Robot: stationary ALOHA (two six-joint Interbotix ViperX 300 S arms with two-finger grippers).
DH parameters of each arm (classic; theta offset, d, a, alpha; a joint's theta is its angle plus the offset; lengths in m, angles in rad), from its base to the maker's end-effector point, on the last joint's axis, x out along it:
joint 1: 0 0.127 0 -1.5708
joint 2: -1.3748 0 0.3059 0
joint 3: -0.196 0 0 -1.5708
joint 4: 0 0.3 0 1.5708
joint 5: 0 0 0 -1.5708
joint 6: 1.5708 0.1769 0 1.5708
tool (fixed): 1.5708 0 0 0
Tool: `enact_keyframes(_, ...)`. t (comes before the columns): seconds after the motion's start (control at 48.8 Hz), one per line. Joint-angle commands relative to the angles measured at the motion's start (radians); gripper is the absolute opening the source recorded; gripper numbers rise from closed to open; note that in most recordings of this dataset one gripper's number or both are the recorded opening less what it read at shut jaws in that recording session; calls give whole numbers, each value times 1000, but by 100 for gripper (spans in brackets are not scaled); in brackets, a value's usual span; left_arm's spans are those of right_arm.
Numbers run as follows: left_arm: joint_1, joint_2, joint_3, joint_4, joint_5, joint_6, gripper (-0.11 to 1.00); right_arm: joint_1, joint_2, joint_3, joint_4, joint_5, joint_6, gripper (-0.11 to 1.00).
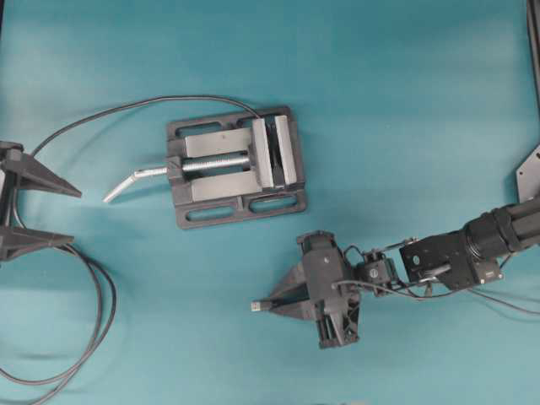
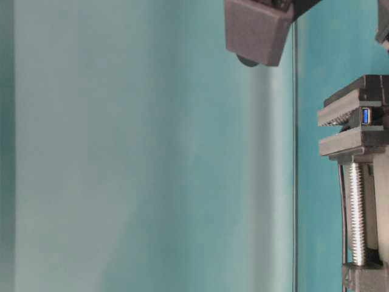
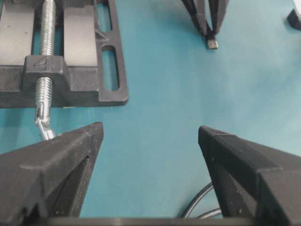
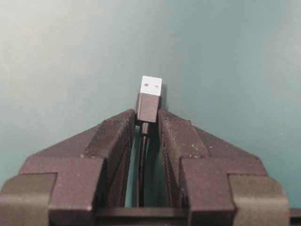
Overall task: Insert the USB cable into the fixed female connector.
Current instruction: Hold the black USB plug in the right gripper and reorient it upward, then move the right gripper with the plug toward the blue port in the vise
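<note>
Jaws of the right gripper (image 4: 147, 123) were clamped on the black body of the USB cable (image 4: 148, 107), and the silver tip stood out beyond the fingertips toward the upper middle of the right wrist frame, with the thin cord running back between the fingers. In the overhead frame this gripper sat at the lower centre, with the plug pointing to the left edge of the frame. The grip looked straight, so I judged that no re-grasp was needed.

The fixed female connector (image 2: 365, 115) showed as a small blue-lined socket between the jaws of the grey vise (image 1: 232, 166), at the right edge of the table-level frame. From above it was hard to see, probably hidden in the vise gap.

To do this step well, the plug should first be turned until its tip faced the socket mouth, then lined up in height and pushed slowly along one line.

Jaws of the left gripper (image 3: 150, 136) stood wide apart and empty, at the left edge of the overhead frame.
</note>
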Motion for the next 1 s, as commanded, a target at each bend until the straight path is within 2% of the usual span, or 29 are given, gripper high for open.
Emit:
enact_keyframes(0.0,5,11,-5,3,-18,2,94,11,-28,-14,32,-9,-3,21)
enact_keyframes(0.205,5,11,48,3,-114,-14,94,35,-34,-23,121,-8,-34,21)
enact_keyframes(0.348,5,9,55,3,-130,-12,94,61,-35,-34,245,-9,-91,21)
enact_keyframes(0.635,8,9,55,3,-129,-11,94,127,-46,-80,598,-17,-324,21)
enact_keyframes(0.676,9,9,54,3,-129,-11,94,140,-46,-92,664,-29,-364,21)
enact_keyframes(0.983,9,9,54,3,-130,-11,94,198,-44,-132,1028,-175,-537,21)
